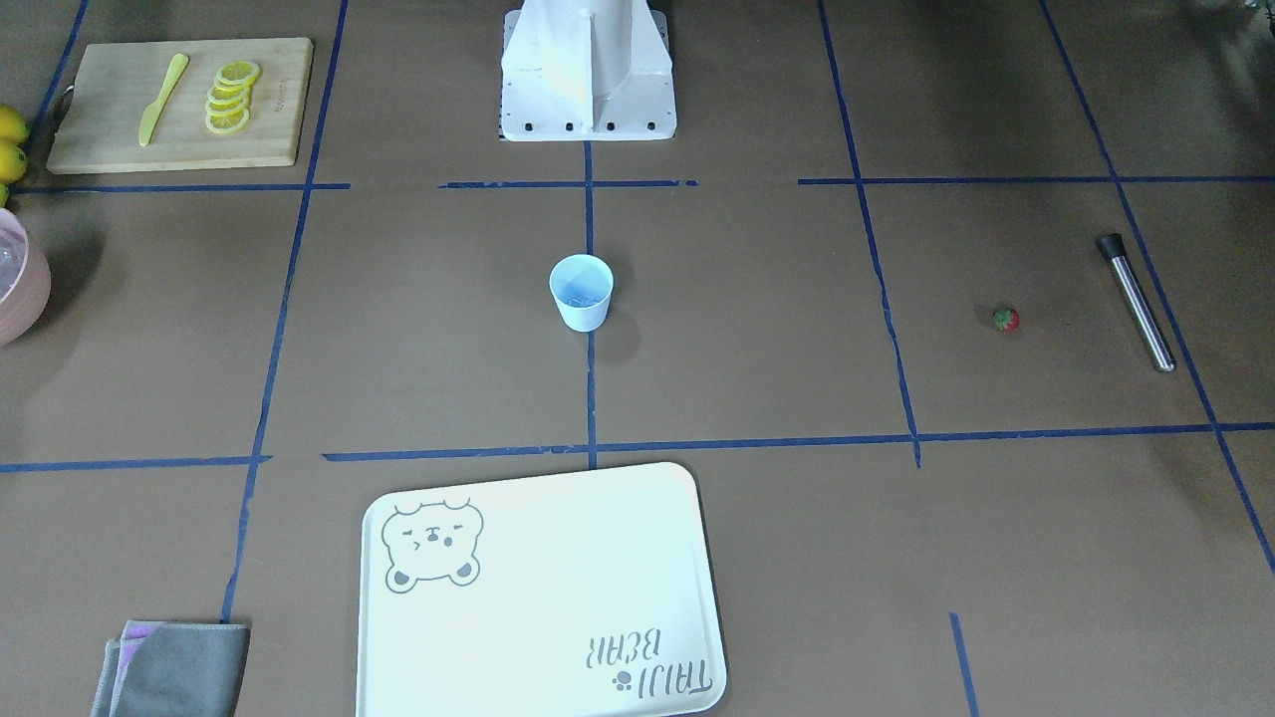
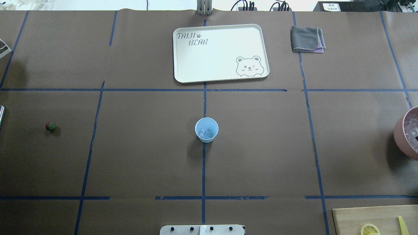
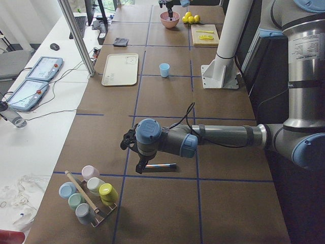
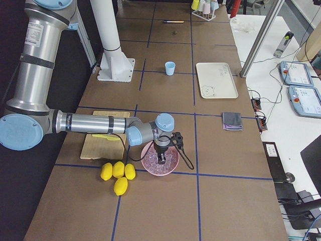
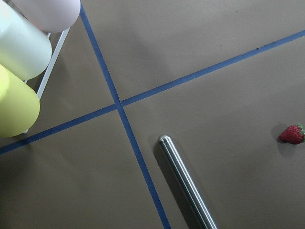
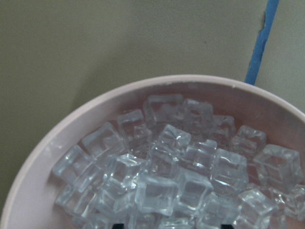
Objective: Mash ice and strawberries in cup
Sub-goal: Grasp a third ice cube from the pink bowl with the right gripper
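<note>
The pale blue cup stands upright at the table's middle, with clear ice in it. The tiny red strawberry lies on the table on my left side, also in the left wrist view, next to a steel muddler. My left gripper hangs over the muddler; I cannot tell if it is open or shut. My right gripper is low over the pink bowl, which is full of ice cubes. Only its two dark tips show, wide apart.
A white bear tray lies beyond the cup. A cutting board with lemon slices and a yellow knife sits near my right. Lemons, a grey cloth and a rack of cups stand at the edges.
</note>
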Controlling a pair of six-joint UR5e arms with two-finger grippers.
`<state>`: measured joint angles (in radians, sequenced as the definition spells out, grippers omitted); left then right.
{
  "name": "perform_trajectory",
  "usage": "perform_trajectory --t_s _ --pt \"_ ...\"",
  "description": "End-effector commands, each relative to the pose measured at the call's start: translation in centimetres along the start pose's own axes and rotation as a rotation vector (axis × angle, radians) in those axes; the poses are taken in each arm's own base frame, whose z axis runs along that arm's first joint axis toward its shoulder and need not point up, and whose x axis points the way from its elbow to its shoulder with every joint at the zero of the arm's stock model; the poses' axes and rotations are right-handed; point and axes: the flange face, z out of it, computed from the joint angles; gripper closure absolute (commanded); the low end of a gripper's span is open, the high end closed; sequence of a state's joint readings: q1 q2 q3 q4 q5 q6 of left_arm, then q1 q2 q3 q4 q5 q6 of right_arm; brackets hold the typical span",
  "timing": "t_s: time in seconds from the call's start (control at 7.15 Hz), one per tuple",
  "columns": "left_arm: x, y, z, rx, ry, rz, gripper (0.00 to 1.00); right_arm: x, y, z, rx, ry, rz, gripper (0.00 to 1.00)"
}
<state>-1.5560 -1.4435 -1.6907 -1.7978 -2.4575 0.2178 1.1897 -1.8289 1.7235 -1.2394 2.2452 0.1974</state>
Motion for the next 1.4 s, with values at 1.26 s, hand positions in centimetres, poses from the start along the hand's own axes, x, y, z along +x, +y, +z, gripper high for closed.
perform_trajectory --t_s 1.26 --pt "0.0 0.0 0.1 -0.001 0.002 -0.001 0.0 -32.8 -12.5 -18.4 0.148 -0.326 0.394 1.0"
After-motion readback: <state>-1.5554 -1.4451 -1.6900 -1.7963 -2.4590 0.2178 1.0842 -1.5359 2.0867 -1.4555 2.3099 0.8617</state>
